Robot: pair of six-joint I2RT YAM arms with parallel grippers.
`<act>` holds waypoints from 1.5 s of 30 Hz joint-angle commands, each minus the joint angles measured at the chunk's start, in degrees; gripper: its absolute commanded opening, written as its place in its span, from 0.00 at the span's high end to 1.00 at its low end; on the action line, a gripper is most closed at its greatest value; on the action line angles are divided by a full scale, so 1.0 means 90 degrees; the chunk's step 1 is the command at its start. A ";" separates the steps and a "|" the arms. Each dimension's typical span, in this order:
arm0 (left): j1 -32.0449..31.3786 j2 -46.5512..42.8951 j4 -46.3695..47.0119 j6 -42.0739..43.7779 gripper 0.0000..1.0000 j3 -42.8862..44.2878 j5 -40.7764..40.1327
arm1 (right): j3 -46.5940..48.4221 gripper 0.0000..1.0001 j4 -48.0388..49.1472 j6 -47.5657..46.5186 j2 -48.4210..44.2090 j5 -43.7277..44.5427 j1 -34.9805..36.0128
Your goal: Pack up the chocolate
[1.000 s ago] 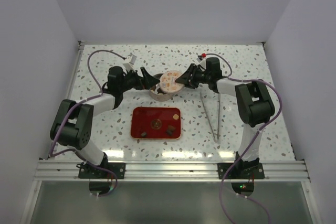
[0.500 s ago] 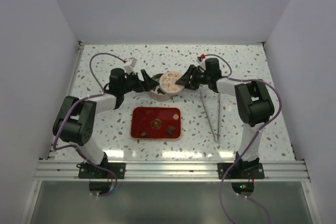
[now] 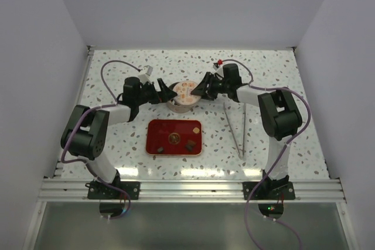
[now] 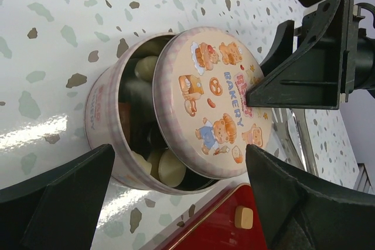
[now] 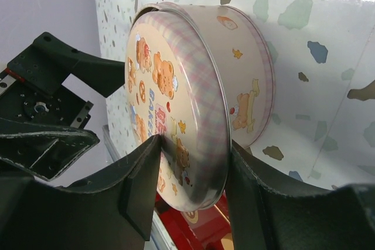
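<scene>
A round pink tin (image 4: 102,112) stands mid-table with cream and dark chocolate (image 4: 170,168) inside. Its bear-printed lid (image 5: 176,109) leans tilted over the tin's mouth, and my right gripper (image 5: 193,162) is shut on the lid's rim. In the top view the lid (image 3: 186,90) half covers the tin (image 3: 179,105), with the right gripper (image 3: 200,88) on its right. My left gripper (image 4: 179,156) is open, its fingers either side of the tin's near wall without touching. More chocolate (image 3: 190,144) lies on the red tray (image 3: 161,130), including a light brown block (image 4: 243,218).
Long metal tweezers (image 3: 234,127) lie right of the red tray. The tray sits just in front of the tin. White walls close in the table at the back and on both sides.
My right gripper has carried the lid a little left, tipping it steeper over the tin. The left wrist has moved down slightly, its gripper still open.
</scene>
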 commanded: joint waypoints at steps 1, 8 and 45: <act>0.0047 0.0068 0.0193 0.0140 0.00 0.0157 -0.0058 | 0.0303 0.51 -0.0109 -0.0162 0.0147 0.0123 0.0054; 0.0047 0.0166 0.0203 0.0139 0.00 0.0235 -0.0048 | 0.0391 0.51 -0.0139 -0.0152 0.0284 0.0162 0.0142; 0.0057 0.0313 0.0388 0.0130 0.00 0.0313 0.0157 | 0.1202 0.48 -0.0764 -0.0455 0.0548 0.0240 0.0493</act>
